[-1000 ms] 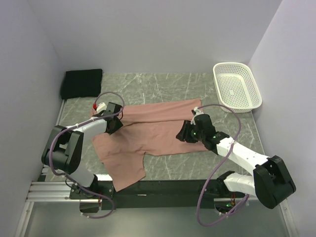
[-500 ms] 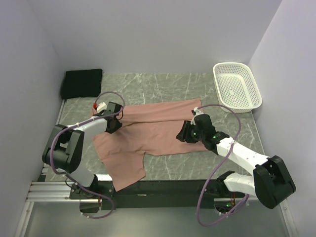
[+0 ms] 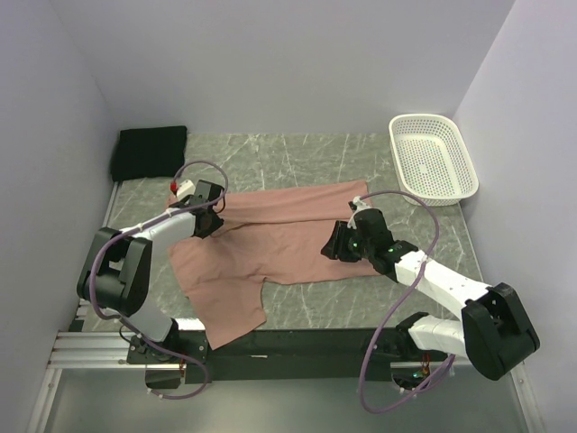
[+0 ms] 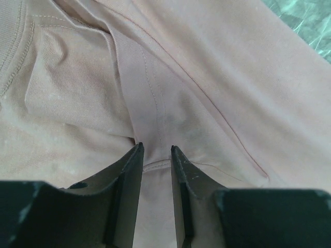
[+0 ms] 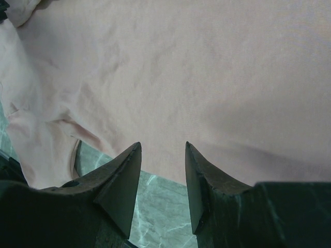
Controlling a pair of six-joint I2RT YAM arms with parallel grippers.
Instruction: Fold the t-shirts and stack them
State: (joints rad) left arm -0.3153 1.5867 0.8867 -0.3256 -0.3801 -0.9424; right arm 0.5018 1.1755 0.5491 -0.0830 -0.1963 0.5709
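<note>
The salmon-pink t-shirt (image 3: 279,239) lies spread on the marble table, one part reaching the near edge at the left. Its print is not visible. My left gripper (image 3: 208,225) is at the shirt's left end. In the left wrist view its jaws (image 4: 156,149) stand narrowly apart, empty, just above the pink fabric (image 4: 207,77) and its hem. My right gripper (image 3: 332,244) is over the shirt's near right edge. In the right wrist view (image 5: 163,145) it is open and empty above that edge (image 5: 207,77). The black folded t-shirt (image 3: 149,151) lies at the far left corner.
A white mesh basket (image 3: 433,155) stands at the far right corner. Grey walls close in on the left, back and right. Bare marble table (image 5: 155,206) shows just under the right jaws. A black rail (image 3: 297,341) runs along the near edge.
My left gripper has shifted slightly toward the far side at the shirt's left end. The right arm has barely moved.
</note>
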